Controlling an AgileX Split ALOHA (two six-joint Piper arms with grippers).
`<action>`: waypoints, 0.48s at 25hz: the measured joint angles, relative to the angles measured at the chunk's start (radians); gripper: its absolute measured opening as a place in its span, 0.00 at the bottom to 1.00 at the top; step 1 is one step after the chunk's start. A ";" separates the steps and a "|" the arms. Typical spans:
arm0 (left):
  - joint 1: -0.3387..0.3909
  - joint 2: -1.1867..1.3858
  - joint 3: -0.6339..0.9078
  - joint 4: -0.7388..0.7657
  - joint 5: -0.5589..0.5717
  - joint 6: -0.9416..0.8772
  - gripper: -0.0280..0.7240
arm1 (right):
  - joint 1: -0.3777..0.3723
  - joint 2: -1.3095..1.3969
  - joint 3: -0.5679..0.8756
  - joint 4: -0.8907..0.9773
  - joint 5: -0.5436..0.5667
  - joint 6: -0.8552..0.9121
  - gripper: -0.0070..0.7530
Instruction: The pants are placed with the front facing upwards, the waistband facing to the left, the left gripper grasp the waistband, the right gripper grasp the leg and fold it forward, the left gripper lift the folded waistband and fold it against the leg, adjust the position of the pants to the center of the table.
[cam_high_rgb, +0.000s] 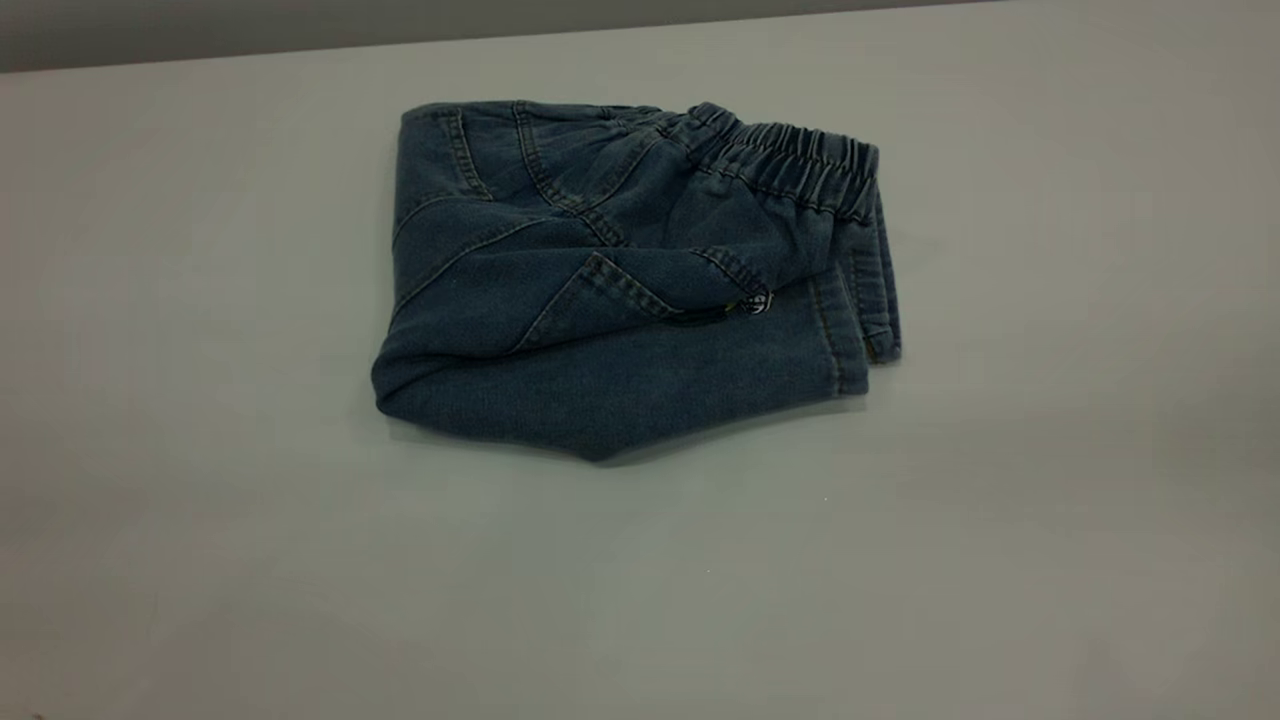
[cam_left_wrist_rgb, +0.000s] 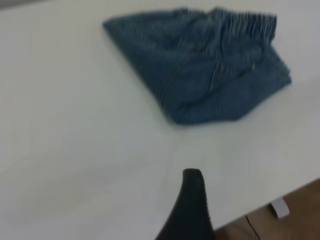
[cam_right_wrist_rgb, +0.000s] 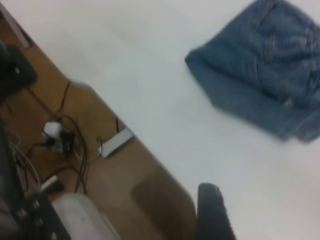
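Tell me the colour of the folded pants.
Blue denim pants, clearest in the exterior view.

Folded over itself, the pants (cam_high_rgb: 620, 290) hide their front and most of the leg (cam_high_rgb: 640, 390) beneath the upper layer. Neither arm shows in the exterior view. Each wrist view catches only one dark finger of its tool at the picture's edge: the left tool (cam_left_wrist_rgb: 190, 207) and the right tool (cam_right_wrist_rgb: 212, 212), so whether either is spread or closed cannot be told.
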 joint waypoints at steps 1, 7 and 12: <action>0.000 0.000 0.016 0.000 0.000 0.000 0.80 | 0.000 -0.024 0.044 0.000 0.000 0.000 0.54; 0.000 0.000 0.104 0.001 -0.029 0.000 0.80 | 0.000 -0.154 0.193 -0.003 0.016 0.000 0.54; 0.000 0.000 0.186 0.009 -0.098 0.011 0.80 | 0.000 -0.175 0.191 -0.002 0.011 0.000 0.54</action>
